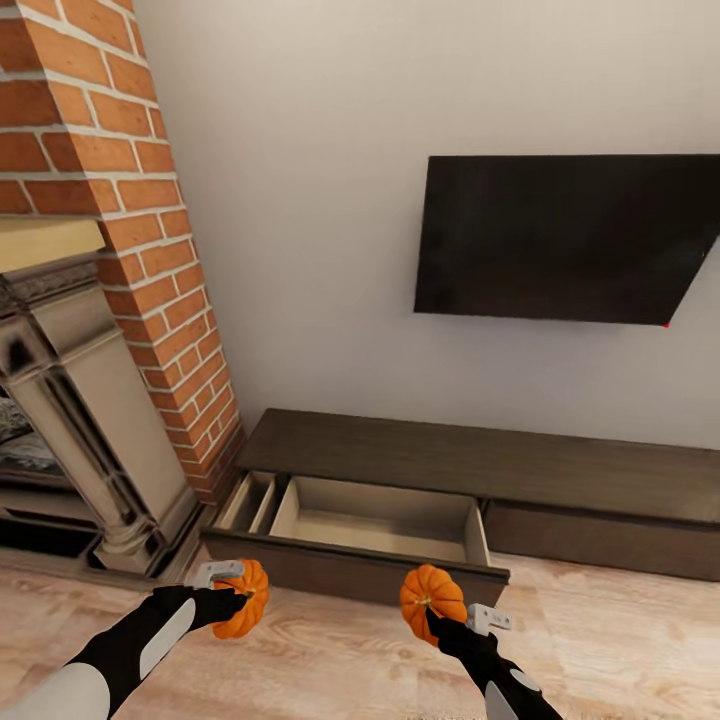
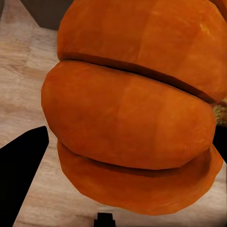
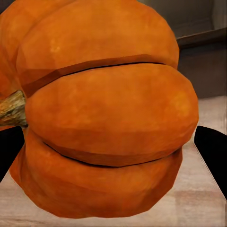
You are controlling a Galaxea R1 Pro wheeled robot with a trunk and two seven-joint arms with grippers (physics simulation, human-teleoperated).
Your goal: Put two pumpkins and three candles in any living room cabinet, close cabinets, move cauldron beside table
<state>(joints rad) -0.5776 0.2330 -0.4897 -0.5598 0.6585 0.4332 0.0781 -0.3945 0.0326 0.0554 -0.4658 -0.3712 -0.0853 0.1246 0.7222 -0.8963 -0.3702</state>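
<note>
L fingers (image 2: 23,175) & R fingers (image 3: 213,151) each pinch a pumpkin (image 2: 132,109) betw. them.

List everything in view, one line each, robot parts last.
pumpkins: 2, orange, one held in each gripper, left, right, both in front of the cabinet
cabinet: 1, dark brown, low against the wall
drawer: 1 pulled open, beige inside, nothing in it
TV: 1, black, on the wall
fireplace: 1, red brick, to the left
floor: pale wood
left gripper: shut on its pumpkin
right gripper: shut on its pumpkin
</note>
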